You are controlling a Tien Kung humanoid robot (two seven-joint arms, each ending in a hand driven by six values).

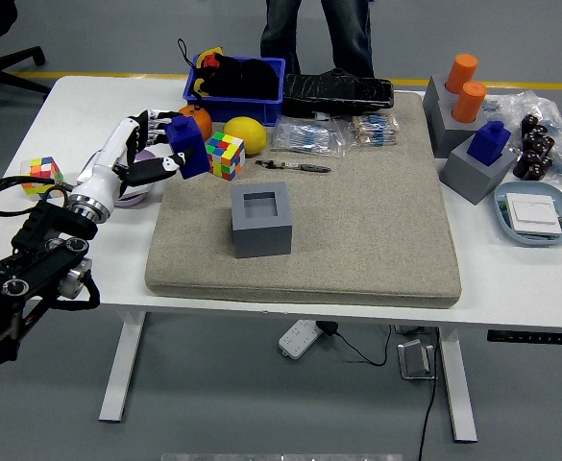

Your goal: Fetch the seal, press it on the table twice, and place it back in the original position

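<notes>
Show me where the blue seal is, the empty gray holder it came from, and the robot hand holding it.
blue seal (188, 146), head view, on its blue body.
gray holder (261, 233), head view, on its front wall.
left robot hand (144, 157), head view, on the middle of the hand, beside the seal.

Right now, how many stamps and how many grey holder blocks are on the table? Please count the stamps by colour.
Blue seals: 2, one in the left hand at, one in its holder at
Orange seals: 2
Grey holder blocks: 3
Total: 7
</notes>
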